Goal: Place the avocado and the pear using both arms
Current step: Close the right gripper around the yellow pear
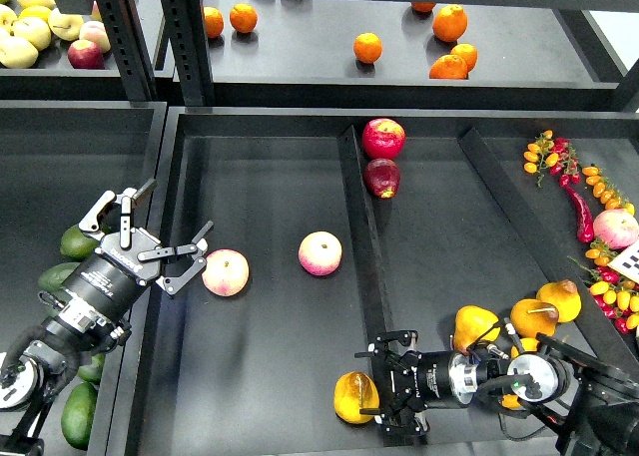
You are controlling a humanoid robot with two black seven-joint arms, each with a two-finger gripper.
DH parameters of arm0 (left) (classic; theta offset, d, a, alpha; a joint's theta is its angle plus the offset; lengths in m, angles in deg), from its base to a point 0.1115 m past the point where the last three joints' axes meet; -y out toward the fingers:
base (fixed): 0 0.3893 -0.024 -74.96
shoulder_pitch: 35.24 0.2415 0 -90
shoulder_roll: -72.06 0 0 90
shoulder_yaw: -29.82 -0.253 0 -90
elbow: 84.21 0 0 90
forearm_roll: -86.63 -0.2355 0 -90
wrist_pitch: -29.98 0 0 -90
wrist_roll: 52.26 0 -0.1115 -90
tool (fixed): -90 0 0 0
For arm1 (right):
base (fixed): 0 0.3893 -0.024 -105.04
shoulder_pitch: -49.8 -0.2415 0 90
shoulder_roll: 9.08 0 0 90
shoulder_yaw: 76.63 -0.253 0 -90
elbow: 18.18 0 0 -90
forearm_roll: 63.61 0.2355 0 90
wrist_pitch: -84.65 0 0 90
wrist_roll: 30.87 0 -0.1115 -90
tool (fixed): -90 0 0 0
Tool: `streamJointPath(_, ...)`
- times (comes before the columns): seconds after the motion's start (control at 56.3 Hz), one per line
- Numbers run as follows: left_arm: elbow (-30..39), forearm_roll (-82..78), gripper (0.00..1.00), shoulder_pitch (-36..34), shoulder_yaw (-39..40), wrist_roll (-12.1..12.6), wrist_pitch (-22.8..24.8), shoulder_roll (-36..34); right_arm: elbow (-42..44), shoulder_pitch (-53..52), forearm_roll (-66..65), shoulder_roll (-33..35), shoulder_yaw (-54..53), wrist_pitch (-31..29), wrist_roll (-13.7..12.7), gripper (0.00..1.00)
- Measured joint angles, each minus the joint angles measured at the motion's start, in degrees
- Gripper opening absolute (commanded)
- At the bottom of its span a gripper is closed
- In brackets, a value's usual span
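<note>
A yellow-orange pear (353, 397) with a reddish blotch lies at the front of the middle tray, just left of the divider (361, 227). My right gripper (377, 386) is open, lying low across the divider. Its fingertips reach the pear's right side; I cannot tell if they touch. More pears (475, 326) lie behind the right arm. Several dark green avocados (77, 242) lie in the left bin, partly hidden under my left arm. My left gripper (172, 217) is open and empty above the bin's right wall.
Two pink-cream round fruits (226, 272) (319, 253) lie in the middle tray, the left one close to my left gripper. Red apples (383, 137) lie at the back by the divider. Peppers and small tomatoes (579, 212) fill the right bin. Oranges (367, 47) sit on the back shelf.
</note>
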Motion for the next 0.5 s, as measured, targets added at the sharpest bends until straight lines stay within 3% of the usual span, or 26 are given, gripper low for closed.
streamJointPath(0.497, 0.19, 0.0, 0.99, 0.0, 0.09, 0.0, 0.0, 0.0, 0.01, 0.28, 0.5, -0.11, -0.58, 0.02, 0.0, 0.46)
